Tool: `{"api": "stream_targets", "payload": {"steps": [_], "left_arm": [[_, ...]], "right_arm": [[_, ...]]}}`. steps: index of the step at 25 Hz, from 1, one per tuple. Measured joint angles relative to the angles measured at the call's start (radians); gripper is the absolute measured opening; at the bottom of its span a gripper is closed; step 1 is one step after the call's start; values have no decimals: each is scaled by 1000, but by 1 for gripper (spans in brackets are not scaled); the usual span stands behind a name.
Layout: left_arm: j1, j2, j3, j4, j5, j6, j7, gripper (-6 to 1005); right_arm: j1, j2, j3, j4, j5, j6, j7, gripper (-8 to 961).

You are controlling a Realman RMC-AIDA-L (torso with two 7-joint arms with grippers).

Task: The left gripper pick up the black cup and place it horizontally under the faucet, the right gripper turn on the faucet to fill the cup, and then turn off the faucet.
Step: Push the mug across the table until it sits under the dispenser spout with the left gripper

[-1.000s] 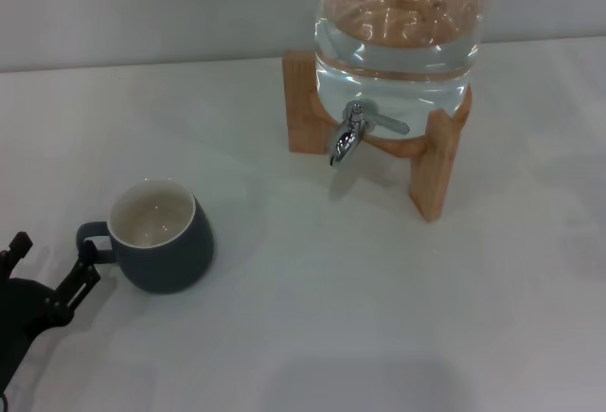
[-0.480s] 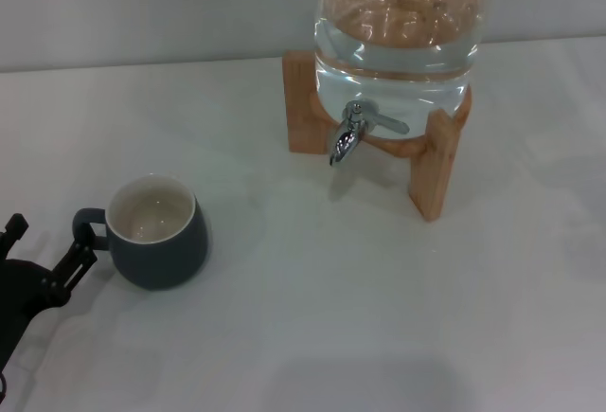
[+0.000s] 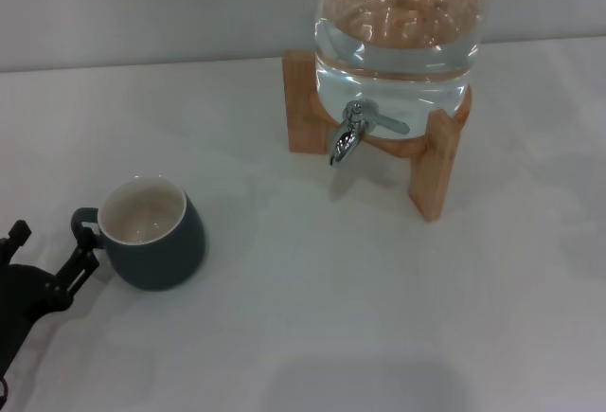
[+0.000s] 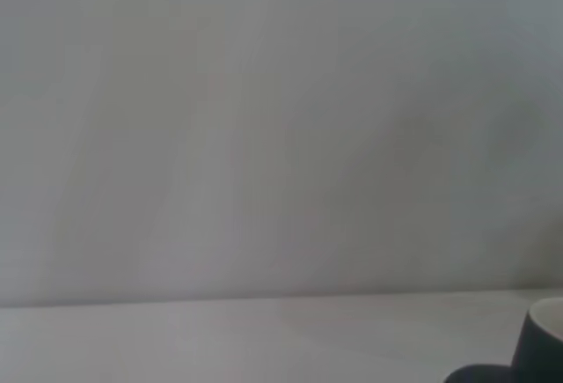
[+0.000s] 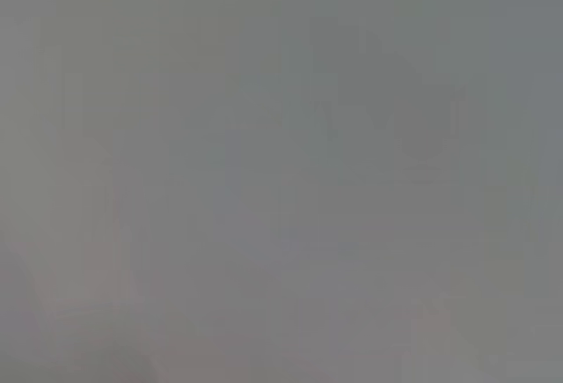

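Observation:
The black cup (image 3: 151, 235) stands upright on the white table at the left, its cream inside showing and its loop handle turned toward the left. My left gripper (image 3: 49, 249) is at the lower left edge of the head view, open, with one finger (image 3: 81, 259) right by the cup's handle. It holds nothing. The cup's edge also shows in the left wrist view (image 4: 543, 348). The faucet (image 3: 348, 137) is chrome, with its spout pointing down, well to the right of the cup. The right gripper is out of view.
The faucet sits on a clear water jug (image 3: 398, 33) in a wooden stand (image 3: 431, 175) at the back right. The white table (image 3: 312, 298) spreads between cup and stand. The right wrist view shows only plain grey.
The cup has shifted a little to the left and turned slightly. My left gripper has moved a little toward the upper left, still by the handle.

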Motion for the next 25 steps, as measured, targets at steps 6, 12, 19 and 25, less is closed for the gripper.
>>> {"api": "stream_targets", "payload": {"steps": [6,12,19,25], "left_arm": [[0,-1,0,-1,0,12,0,832],[-6,-2,0,0,-4,15,-3,831],[-11,-2,0,4,-5,15,-5,830],[-8,-2,-1,5,-6,15,-6,829]], "right_arm": [[0,0,0,-3,0,0,0,842],[1,-4,1,1,0,0,0,842],[-5,-5,1,1,0,0,0,842],[-7,-5,1,1,0,0,0,842]]}}
